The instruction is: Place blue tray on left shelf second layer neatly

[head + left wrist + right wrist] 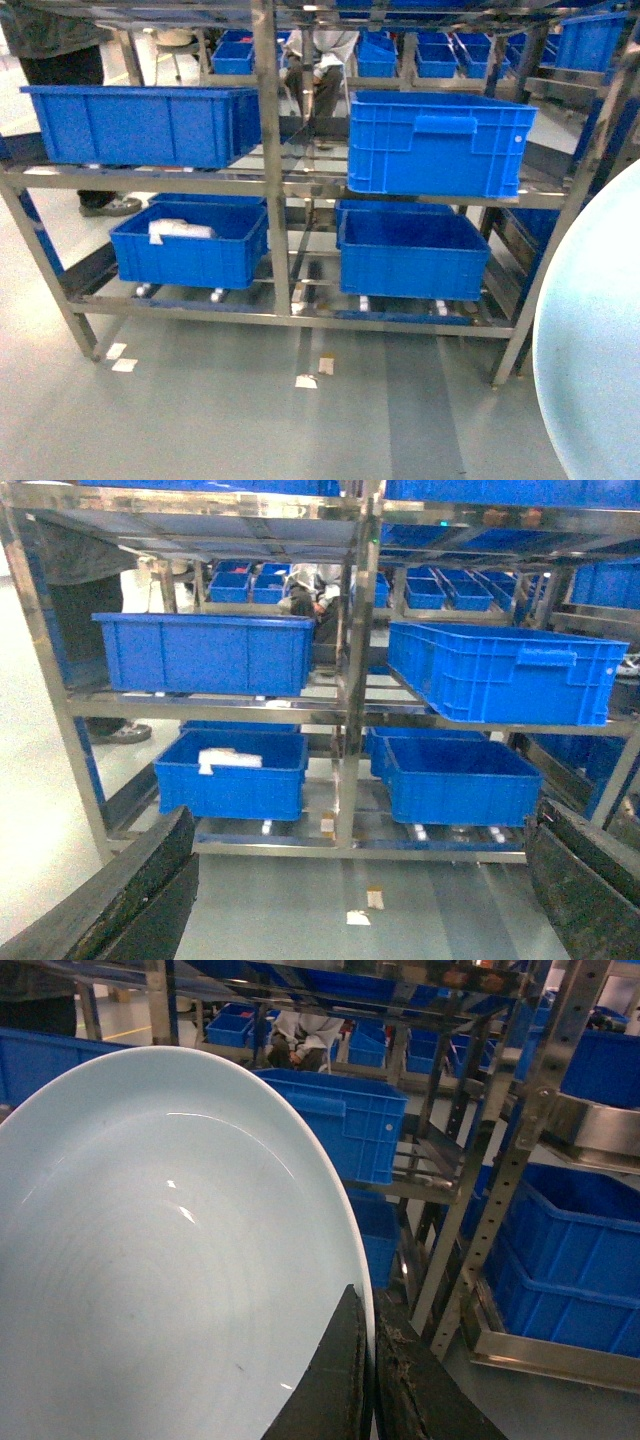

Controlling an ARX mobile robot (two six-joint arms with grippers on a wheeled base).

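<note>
The blue tray (170,1260) is a pale, smooth round dish that fills the left of the right wrist view. My right gripper (368,1305) is shut on its right rim, one dark finger on each face. In the head view the tray (595,340) bulges in from the right edge, short of the rack, and neither gripper shows there. The left shelf (268,120) is a shiny steel rack straight ahead. Its bars (345,705) carry deep blue crates on two tiers. My left gripper (360,880) is open and holds nothing, with its dark fingers (140,890) wide apart over the floor.
Two deep blue crates (145,125) (435,140) sit on the upper visible tier and two more (190,245) (412,255) on the lower one. Another rack with blue crates (575,1250) stands to the right. Paper scraps (310,378) lie on the grey floor.
</note>
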